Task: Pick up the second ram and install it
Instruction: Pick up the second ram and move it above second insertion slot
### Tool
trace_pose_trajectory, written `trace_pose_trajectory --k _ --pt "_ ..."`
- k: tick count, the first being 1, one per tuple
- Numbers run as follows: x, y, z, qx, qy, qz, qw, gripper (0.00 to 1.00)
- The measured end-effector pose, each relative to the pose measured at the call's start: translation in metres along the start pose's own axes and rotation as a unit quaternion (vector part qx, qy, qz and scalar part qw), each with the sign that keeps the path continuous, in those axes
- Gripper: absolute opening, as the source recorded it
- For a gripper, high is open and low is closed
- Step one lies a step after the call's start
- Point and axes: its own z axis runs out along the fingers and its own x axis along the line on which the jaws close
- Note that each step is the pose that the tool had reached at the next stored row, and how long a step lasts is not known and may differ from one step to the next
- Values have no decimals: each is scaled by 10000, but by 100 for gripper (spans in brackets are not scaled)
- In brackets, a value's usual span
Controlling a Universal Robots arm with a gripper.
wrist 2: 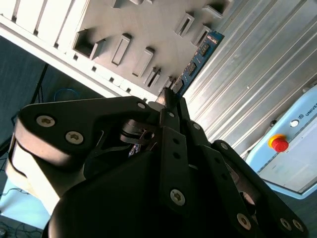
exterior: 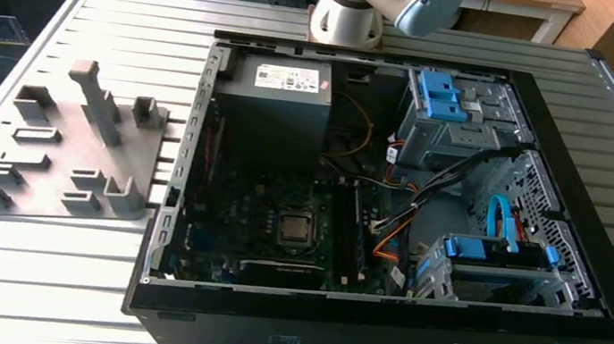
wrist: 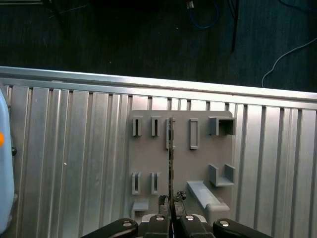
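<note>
The second ram (wrist 2: 200, 55) is a narrow blue-green board with black chips, and my gripper (wrist 2: 171, 99) is shut on one end of it. In the first wrist view the ram (wrist: 171, 158) appears edge-on as a thin dark line running out from the gripper (wrist: 171, 202). It hangs high above the grey fixture plate (wrist: 198, 163), clear of the plate's slots. The exterior view has the fixture plate (exterior: 69, 148) on the table at that view's left, beside the open computer case (exterior: 399, 203) with its motherboard (exterior: 276, 222) exposed.
The ribbed metal table (exterior: 39, 279) carries both plate and case. A pale blue pendant (wrist 2: 292, 144) with a red button lies on the table near the plate. The arm's base (exterior: 348, 6) stands behind the case. Cables and blue drive brackets (exterior: 450, 97) crowd the case's right half.
</note>
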Motion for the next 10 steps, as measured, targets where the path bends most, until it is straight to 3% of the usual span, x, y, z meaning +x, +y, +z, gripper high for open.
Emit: trace_pose_trajectory --k 5,10 --pt "1 -11 -2 -1 -1 -1 10000 14" --pt "5 -78 0 0 -1 0 10000 14"
